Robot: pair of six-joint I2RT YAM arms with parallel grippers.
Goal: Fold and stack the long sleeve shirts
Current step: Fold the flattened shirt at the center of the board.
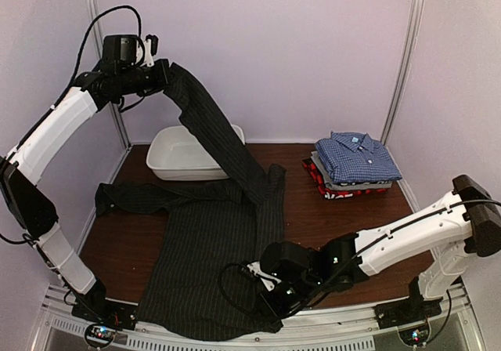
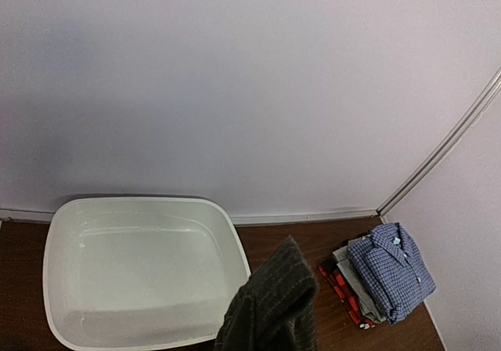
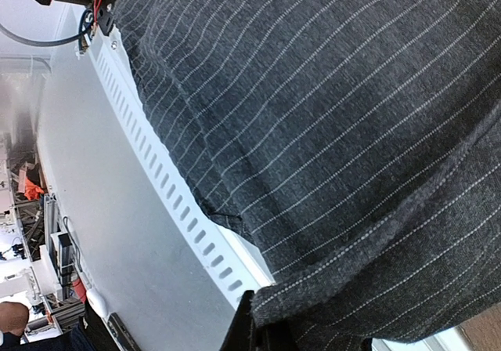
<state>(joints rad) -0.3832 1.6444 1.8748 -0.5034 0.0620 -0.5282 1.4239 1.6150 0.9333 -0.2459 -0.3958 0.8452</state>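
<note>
A black pinstriped long sleeve shirt lies spread on the brown table, its hem hanging over the near edge. One sleeve rises taut to my left gripper, which is shut on the sleeve's end high above the tub. In the left wrist view that bunched sleeve end hides the fingers. My right gripper is low at the shirt's near right corner, shut on the hem. A folded stack sits at the back right: a blue checked shirt on top, then a grey one, then a red-black one.
A white plastic tub stands at the back left, below the raised sleeve. A perforated metal rail runs along the table's near edge. Frame posts stand in the back corners. The shirt's other sleeve stretches left.
</note>
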